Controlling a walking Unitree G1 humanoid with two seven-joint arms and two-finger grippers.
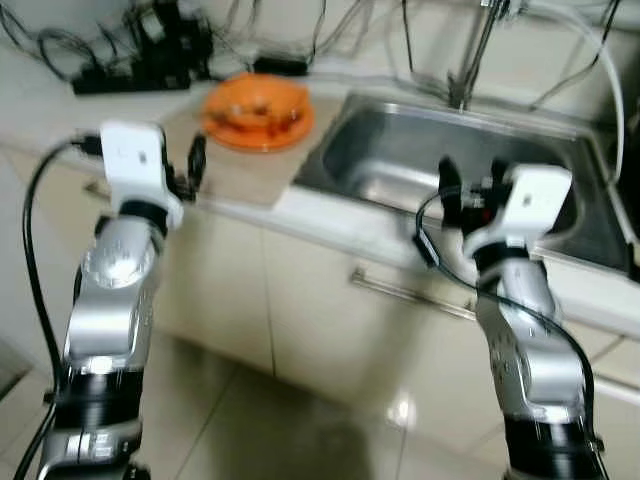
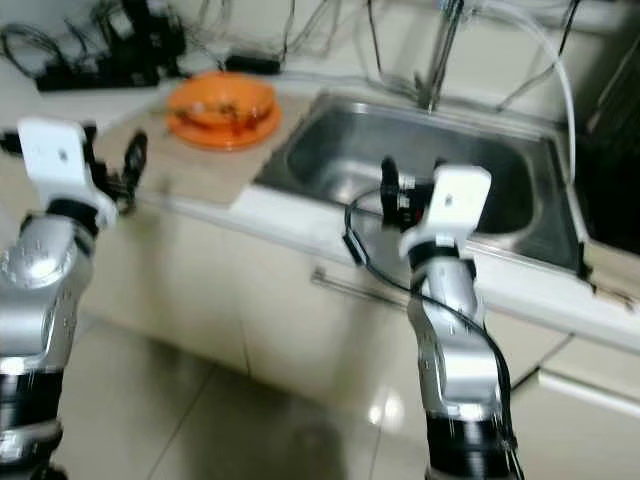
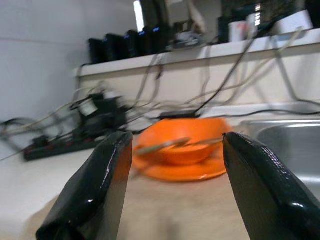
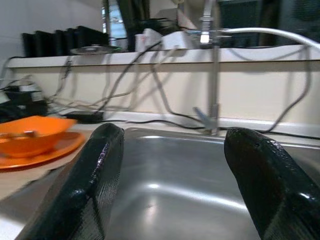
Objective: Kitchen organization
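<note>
Both grippers are raised before the counter with their fingers spread apart and nothing between them: the left gripper (image 3: 170, 195) hangs at the counter's front edge, facing the orange bowl (image 3: 186, 140), and the right gripper (image 4: 177, 195) hovers at the near rim of the steel sink (image 1: 400, 150), looking into its basin. Nearest the left gripper is a tan board or mat (image 1: 235, 165) lying flat on the pale counter (image 1: 40, 110); the bowl sits on its far part, resting in an orange plate (image 1: 258, 135) of the same colour, just beside the sink's left wall. Something thin, perhaps a spoon or chopsticks, lies across the bowl's mouth, though it is too blurred to name. Judging by the colour and sheen, bowl and plate look like light plastic: stiff, smooth and likely slippery, not very fragile, but apt to slide on one another. A sound hold would be a pinch over the bowl's rim on the near side, one finger inside and one outside, clear of the loose utensil, which could tip out. Beyond the bowl lie a black power strip (image 1: 130, 80) and tangled cables along the wall, and behind the sink rises the tap (image 1: 478, 50).
</note>
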